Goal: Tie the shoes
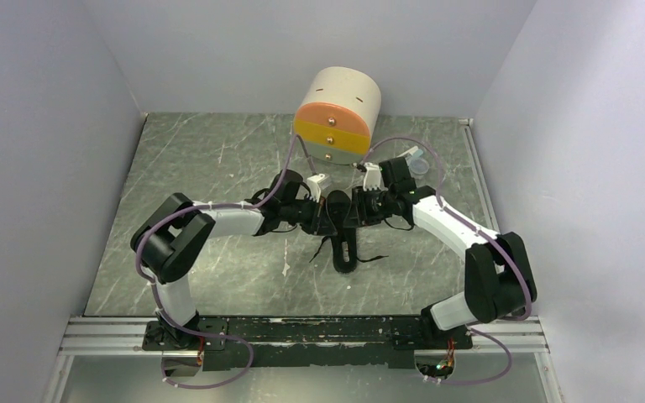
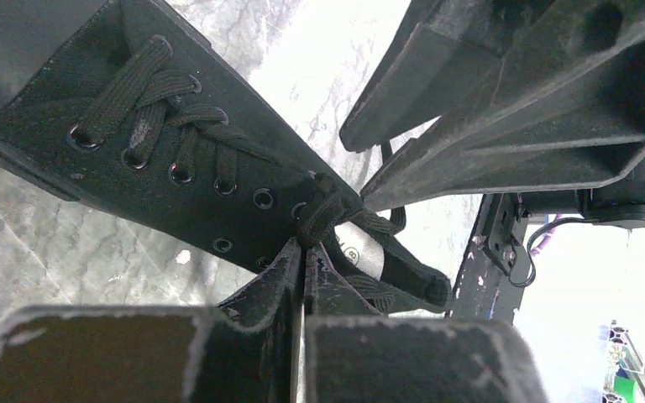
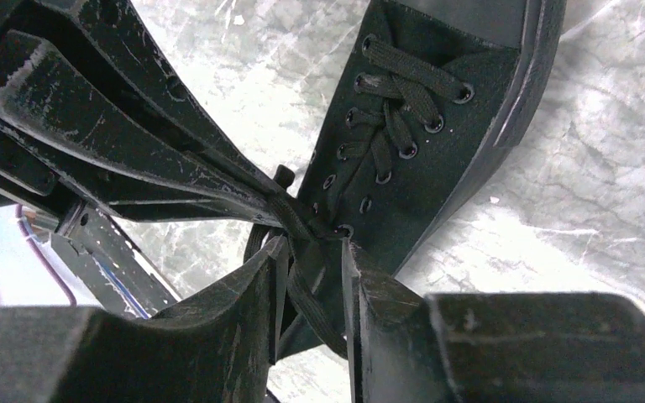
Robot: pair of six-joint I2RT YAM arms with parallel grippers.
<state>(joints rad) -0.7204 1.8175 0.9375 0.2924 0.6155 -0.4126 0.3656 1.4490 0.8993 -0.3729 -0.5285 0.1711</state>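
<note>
The small black shoe lies mid-table, toe toward the back. Both grippers meet over its laced top. My left gripper has its jaws pressed together and pinches a black lace at their tip, just above the shoe's eyelets. My right gripper faces it from the other side. In the right wrist view its jaws stand a little apart, and a lace strand runs loosely through the gap beside the shoe. The heel sticks out past the grippers.
A round drawer box with orange, yellow and grey fronts stands at the back, just behind the grippers. A small clear cup sits to its right. Loose lace ends trail on the marble table beside the shoe. Walls enclose three sides.
</note>
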